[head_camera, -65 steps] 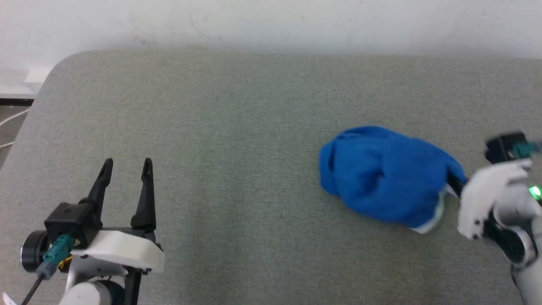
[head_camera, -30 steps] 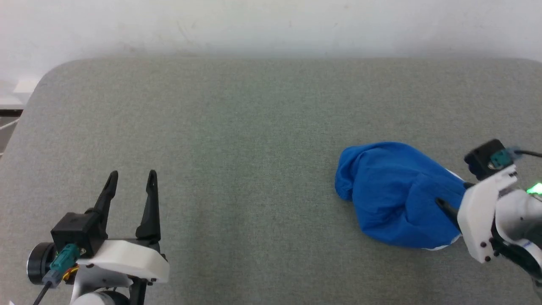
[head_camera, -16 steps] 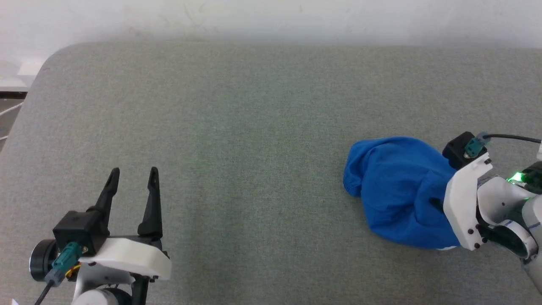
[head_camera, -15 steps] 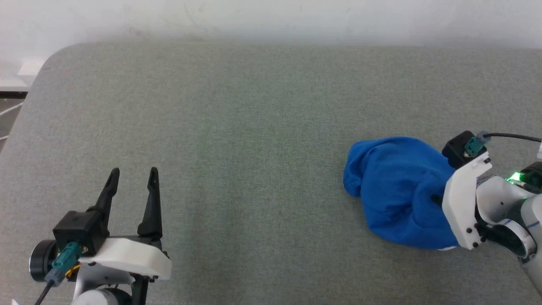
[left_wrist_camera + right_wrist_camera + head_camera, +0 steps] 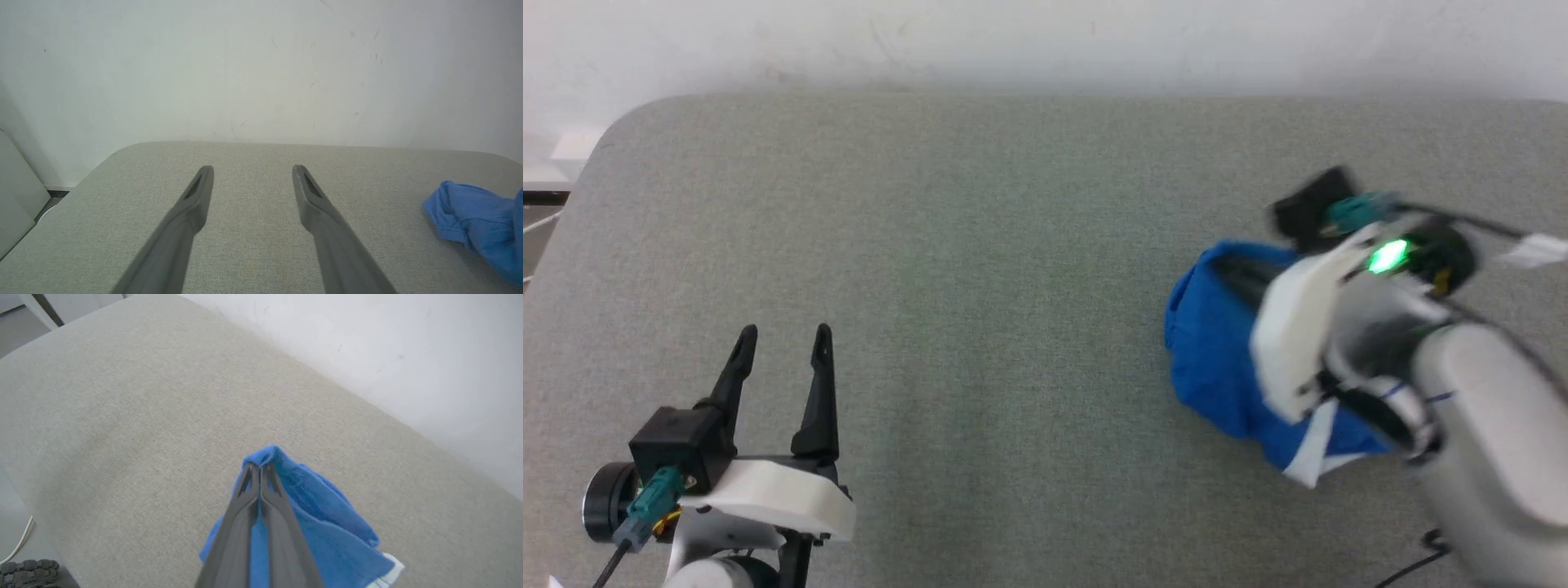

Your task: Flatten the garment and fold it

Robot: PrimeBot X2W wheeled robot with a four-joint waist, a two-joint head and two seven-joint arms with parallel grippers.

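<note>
Grey-green fabric-covered worktop (image 5: pixel 980 245), rounded at the corners, set against a scuffed white wall (image 5: pixel 1045 41). On it, off to the robot's right, the garment (image 5: pixel 1213 359): bright blue, bunched into a heap, neither flattened nor folded. White trim band (image 5: pixel 1313 453) hanging out at the near edge of the heap. Print and tag not to be made out.

Right pincer (image 5: pixel 259 467) clenched on the blue fabric. Seen from the right wrist: fingers (image 5: pixel 239 526) pressed together along their length, cloth drawn up into a peak at the tips and falling away below and to one side, down to the worktop. Blurred in the head view, with the pale wrist shell and forearm lying across the right half of the heap and a green light (image 5: pixel 1388 255) glowing on the wrist.

Left pincer (image 5: pixel 785 331) at the lower left of the head view, released, grasping nothing. Dark fingers (image 5: pixel 814 392) spread apart, pointing towards the wall, over bare worktop. Well apart from the garment; only a blue edge of it at the far right of the left wrist view.
</note>
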